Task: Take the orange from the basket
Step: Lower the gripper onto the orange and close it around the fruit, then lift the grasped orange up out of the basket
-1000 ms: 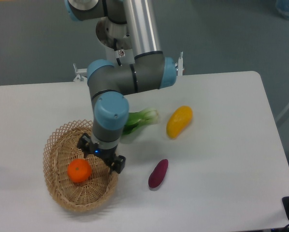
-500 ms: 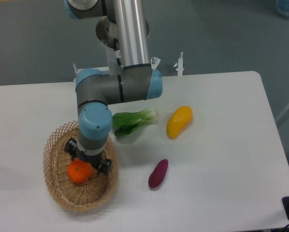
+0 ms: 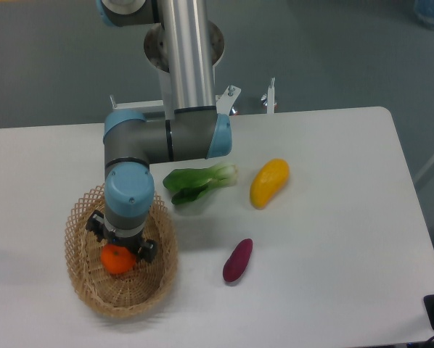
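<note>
Since the earlier frames we see the arm has swung from the 3 o'clock side of the basket (image 3: 83, 290) to directly over its centre; the gripper (image 3: 120, 250) now sits on top of the orange (image 3: 116, 261), where a second ago it hung beside the fruit

The orange lies inside the basket, near the middle, and most of it shows beneath the wrist. The dark gripper body covers its upper part, with black blocks showing at the 9 and 3 o'clock sides of the fruit. The fingers are wide apart, not closed on the orange

The basket rests on the white tabletop (image 3: 333, 239) at its 8 o'clock region. Outside the basket: a green leafy vegetable (image 3: 199, 183) just off the rim at 1 o'clock, a yellow-orange elongated fruit (image 3: 268, 183) further toward 3 o'clock, and a purple oblong vegetable (image 3: 237, 260) at 3 o'clock of the basket, well apart from it. None of the three touch each other
</note>
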You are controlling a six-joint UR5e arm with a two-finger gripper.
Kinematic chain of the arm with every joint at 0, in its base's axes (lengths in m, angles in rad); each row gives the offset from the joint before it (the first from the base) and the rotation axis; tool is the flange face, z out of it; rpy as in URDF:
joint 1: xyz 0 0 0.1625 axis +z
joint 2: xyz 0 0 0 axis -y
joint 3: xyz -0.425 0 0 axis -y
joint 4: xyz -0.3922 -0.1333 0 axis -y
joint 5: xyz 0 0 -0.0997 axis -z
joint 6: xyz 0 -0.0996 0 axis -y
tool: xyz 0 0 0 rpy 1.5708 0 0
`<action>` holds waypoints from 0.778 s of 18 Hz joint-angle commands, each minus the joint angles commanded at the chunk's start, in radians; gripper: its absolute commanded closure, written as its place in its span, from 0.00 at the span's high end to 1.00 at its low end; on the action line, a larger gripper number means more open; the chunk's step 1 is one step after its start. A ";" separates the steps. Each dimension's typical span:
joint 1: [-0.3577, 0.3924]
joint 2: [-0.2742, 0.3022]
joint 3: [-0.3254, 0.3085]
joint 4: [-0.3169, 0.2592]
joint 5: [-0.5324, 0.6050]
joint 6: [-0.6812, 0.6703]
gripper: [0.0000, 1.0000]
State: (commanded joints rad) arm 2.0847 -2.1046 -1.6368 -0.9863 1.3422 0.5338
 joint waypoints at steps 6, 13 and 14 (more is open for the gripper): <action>-0.002 -0.011 -0.002 0.031 0.034 -0.040 0.92; -0.015 -0.002 0.009 0.034 0.060 -0.103 0.31; -0.015 0.000 0.015 0.032 0.061 -0.106 0.26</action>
State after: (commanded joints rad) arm 2.0693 -2.1046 -1.6215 -0.9541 1.4036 0.4280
